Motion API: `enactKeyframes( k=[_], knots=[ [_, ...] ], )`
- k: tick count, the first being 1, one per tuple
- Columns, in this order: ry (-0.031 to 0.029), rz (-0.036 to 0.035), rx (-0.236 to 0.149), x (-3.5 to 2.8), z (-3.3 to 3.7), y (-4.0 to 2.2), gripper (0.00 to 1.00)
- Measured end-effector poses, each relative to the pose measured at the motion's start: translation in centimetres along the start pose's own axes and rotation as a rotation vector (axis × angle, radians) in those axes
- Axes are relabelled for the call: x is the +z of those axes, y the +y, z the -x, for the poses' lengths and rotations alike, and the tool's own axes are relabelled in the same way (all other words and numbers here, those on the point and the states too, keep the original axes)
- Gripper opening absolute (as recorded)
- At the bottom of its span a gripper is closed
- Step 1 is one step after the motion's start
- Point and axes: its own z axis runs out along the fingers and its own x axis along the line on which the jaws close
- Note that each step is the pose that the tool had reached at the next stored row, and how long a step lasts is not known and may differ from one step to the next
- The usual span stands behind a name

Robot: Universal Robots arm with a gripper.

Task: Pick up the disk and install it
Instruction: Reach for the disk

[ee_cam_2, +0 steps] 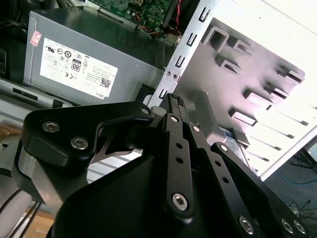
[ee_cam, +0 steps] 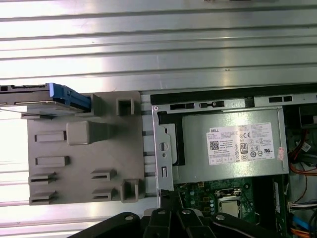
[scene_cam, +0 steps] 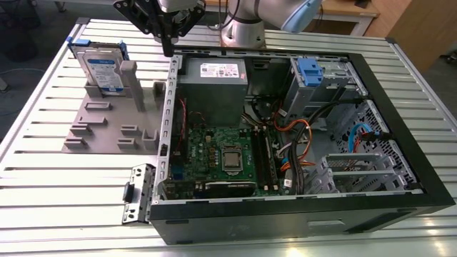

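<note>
Holding our gripper [scene_cam: 168, 52], fingers together on nothing, above the rim of the computer case [scene_cam: 300, 217], we have everything left: the disk [scene_cam: 102, 72] stands upright in the grey holder [scene_cam: 107, 126] beside that case.

The disk [scene_cam: 102, 68] stands in a fixture [scene_cam: 107, 120] on the counter [scene_cam: 64, 182], at the exterior view's left of the computer case [scene_cam: 286, 214].

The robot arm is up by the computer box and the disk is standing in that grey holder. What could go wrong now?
1. The black gripper hangs close above the open computer case's metal side wall; lowering here, it might hit that edge.
2. The silver hard drive in its blue bracket stands upright in the grey plastic holder, to the exterior view's left of the gripper; a slightly off-centre grasp could tip or jam it.
</note>
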Motion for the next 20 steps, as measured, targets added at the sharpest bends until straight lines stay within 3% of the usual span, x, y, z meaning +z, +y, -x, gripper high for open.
enactKeyframes(
  k=[20],
  knots=[
    [0.0000, 0.0000, 0.000, -0.02, -0.80, -0.06, 0.10]
  ],
)
